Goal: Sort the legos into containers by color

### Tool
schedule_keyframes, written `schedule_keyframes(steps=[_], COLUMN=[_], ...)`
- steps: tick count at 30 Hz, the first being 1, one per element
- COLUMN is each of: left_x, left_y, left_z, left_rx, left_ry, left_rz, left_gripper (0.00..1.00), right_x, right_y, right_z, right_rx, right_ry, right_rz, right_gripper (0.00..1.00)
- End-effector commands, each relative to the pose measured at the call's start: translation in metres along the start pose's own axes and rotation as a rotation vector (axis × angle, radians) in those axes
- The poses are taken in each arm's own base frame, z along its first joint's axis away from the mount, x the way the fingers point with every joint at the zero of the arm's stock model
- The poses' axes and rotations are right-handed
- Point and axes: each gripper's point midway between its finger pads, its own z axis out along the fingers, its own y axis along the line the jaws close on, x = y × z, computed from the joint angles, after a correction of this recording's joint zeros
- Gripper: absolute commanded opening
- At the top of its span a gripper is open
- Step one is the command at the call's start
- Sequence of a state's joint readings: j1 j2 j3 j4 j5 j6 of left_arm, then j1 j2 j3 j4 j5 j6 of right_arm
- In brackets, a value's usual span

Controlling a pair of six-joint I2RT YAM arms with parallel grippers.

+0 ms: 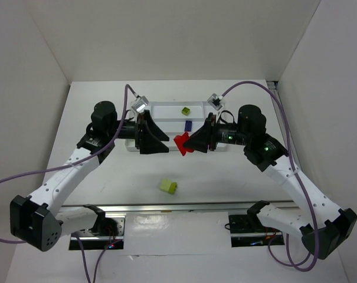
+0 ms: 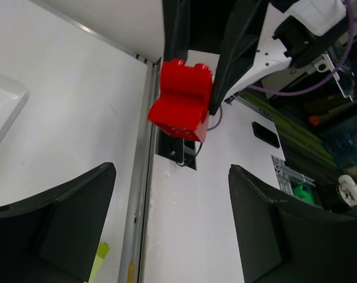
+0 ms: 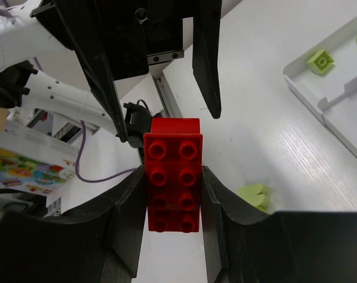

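Above the table (image 1: 225,177), by the tray's (image 1: 160,109) near edge, the right gripper (image 3: 173,197) clenches the red lego (image 3: 173,180); the left gripper (image 2: 171,194) faces it with fingers spread, grasping nothing.

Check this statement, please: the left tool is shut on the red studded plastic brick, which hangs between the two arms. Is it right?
Not quite. It is the right tool that is shut on the red studded plastic brick, which hangs between the two arms. The right wrist view shows the brick clamped between that tool's own fingers. In the left wrist view the left tool stands open and grips nothing.
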State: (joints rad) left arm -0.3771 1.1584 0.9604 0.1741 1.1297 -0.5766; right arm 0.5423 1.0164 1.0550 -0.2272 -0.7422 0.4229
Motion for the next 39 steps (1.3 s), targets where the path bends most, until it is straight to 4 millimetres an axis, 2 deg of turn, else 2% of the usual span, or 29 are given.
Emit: schedule_keyframes(steps=[1, 6, 8, 12, 14, 17, 20, 22, 24, 25, 28, 29, 34, 36, 38, 39], left_x=[-0.015, -0.019, -0.015, -0.016, -0.018, -0.017, -0.017, -0.016, -0.015, -0.015, -0.009, -0.015, -0.008, 0.002, 0.008, 0.012], left_y=[-0.023, -0.032, -0.03, -0.027, -0.033, -0.032, -0.032, -0.035, -0.037, -0.036, -0.031, -0.031, -0.007, -0.001, 0.013, 0.022], left_z=[0.006, 0.018, 0.027, 0.032, 0.033, 0.034, 0.034, 0.036, 0.035, 0.035, 0.035, 0.035, 0.026, 0.017, 0.013, 0.006], left_rx=[0.106, 0.174, 0.18, 0.184, 0.199, 0.216, 0.216, 0.226, 0.226, 0.226, 0.202, 0.19, 0.078, 0.062, 0.004, -0.046], left_ry=[0.02, 0.028, 0.047, 0.062, 0.056, 0.052, 0.053, 0.055, 0.054, 0.053, 0.072, 0.063, 0.069, 0.063, 0.045, 0.039], left_rz=[0.135, 0.126, 0.108, 0.103, 0.099, 0.103, 0.093, 0.102, 0.103, 0.115, 0.089, 0.119, 0.044, 0.001, -0.025, -0.071], left_gripper=[0.88, 0.88, 0.88, 0.87, 0.87, 0.81, 0.74, 0.66, 0.48, 0.32, 0.07, 0.0, 0.0, 0.0, 0.0, 0.0], right_x=[-0.009, -0.009, -0.006, -0.005, -0.006, -0.006, -0.002, -0.001, -0.001, -0.002, -0.002, 0.0, -0.021, -0.032, -0.037, -0.04], right_y=[0.02, 0.024, 0.024, 0.022, 0.02, 0.023, 0.017, 0.015, 0.015, 0.013, 0.01, 0.009, 0.004, 0.003, -0.003, -0.018], right_z=[-0.005, -0.003, 0.0, 0.0, 0.002, 0.003, 0.006, 0.008, 0.008, 0.008, 0.01, 0.009, -0.002, -0.012, -0.015, -0.02], right_rx=[-0.091, -0.102, -0.106, -0.093, -0.093, -0.104, -0.09, -0.087, -0.087, -0.079, -0.067, -0.063, 0.044, 0.099, 0.154, 0.247], right_ry=[-0.036, -0.036, -0.025, -0.023, -0.023, -0.024, -0.017, -0.011, -0.011, -0.015, -0.022, -0.014, -0.077, -0.112, -0.124, -0.14], right_rz=[-0.056, -0.064, -0.059, -0.051, -0.05, -0.058, -0.045, -0.039, -0.039, -0.039, -0.03, -0.022, -0.078, -0.1, -0.103, -0.1], right_gripper=[0.25, 0.25, 0.25, 0.25, 0.25, 0.25, 0.25, 0.25, 0.25, 0.25, 0.25, 0.25, 0.25, 0.25, 0.25, 0.25])
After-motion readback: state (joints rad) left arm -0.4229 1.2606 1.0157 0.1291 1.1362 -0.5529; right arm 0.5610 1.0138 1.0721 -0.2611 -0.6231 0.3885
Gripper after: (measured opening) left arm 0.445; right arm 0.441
